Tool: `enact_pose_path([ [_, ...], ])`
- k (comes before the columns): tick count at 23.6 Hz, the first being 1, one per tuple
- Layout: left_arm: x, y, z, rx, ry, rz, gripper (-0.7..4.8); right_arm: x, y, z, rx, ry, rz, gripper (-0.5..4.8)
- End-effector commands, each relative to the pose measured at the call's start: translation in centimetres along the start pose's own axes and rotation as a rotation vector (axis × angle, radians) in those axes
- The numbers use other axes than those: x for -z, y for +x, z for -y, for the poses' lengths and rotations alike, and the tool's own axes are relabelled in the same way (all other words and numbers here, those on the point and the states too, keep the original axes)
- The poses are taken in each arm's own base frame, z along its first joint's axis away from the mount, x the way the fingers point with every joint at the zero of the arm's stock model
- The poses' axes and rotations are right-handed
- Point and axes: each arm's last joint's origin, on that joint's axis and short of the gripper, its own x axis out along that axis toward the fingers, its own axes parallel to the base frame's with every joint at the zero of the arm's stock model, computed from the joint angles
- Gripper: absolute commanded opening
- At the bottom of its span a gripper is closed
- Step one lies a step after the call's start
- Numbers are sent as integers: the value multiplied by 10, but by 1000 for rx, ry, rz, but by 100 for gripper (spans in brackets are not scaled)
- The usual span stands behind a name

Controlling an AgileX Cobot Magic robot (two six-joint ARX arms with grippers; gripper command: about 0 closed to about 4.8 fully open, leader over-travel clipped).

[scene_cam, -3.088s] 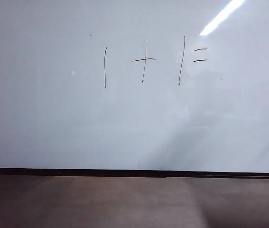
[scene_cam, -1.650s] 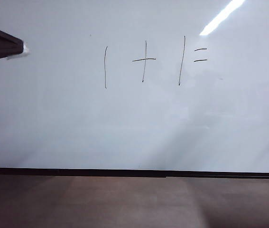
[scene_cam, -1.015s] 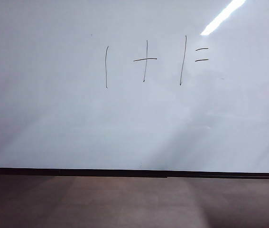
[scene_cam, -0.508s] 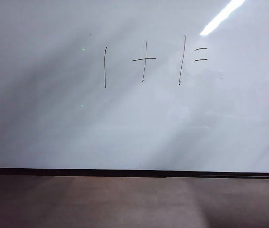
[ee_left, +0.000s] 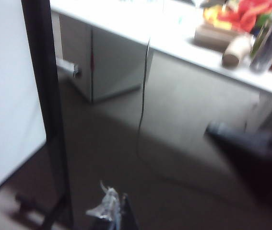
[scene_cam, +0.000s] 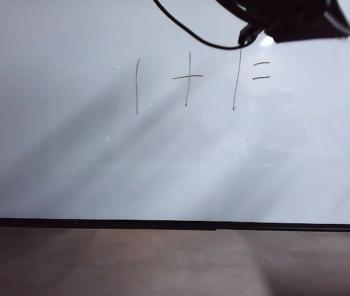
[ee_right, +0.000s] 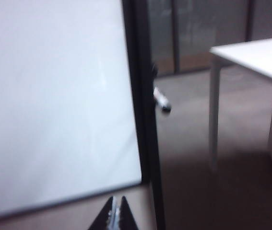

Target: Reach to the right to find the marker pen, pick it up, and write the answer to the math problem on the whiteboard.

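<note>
White table [ee_left: 140, 26] with clutter [ee_left: 241, 21]; second white table [ee_right: 251, 55]; brown floor [scene_cam: 162, 262]

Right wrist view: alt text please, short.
A large whiteboard with a black frame fills the near side; a marker pen sticks out from the frame's edge. The right claw sits closed and empty at the frame's foot, with a white table and dim floor beyond.

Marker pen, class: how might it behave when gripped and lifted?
The marker pen looks slim and rigid, so it is probably light and stiff. Its rounded barrel may slip or roll between jaws. It juts from the whiteboard frame, ahead of the shut right gripper; the left gripper faces the floor.
</note>
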Motion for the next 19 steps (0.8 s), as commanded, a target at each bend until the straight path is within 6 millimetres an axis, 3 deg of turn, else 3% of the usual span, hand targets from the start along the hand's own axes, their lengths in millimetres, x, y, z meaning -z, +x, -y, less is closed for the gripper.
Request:
enact_pose_path([
  [1, 0, -2, 0, -1, -4, -32, -4, -39, -6, -3, 3, 58, 191, 12],
  [4, -1, -2, 0, 2, -2, -24, -5, -96, -16, -5, 129, 55, 296, 8],
  [6, -1, -2, 0, 1, -2, -25, -5, -136, -11, -11, 147, -3, 336, 8],
  [9, -1, -2, 0, 1, -2, -23, -5, -183, 28, -20, 189, -65, 348, 8],
  [12, -1, -2, 0, 1, -2, -23, -5, -199, 77, -9, 148, -134, 293, 8],
  [13, -1, -2, 0, 1, -1, -19, -4, -201, 98, 4, 102, -97, 257, 8],
  [16, -1, -2, 0, 0, -1, -22, -5, -193, 131, 43, 14, 4, 196, 32],
  [19, -1, -2, 0, 1, -2, -25, -5, -164, 161, 83, -77, 11, 85, 192],
])
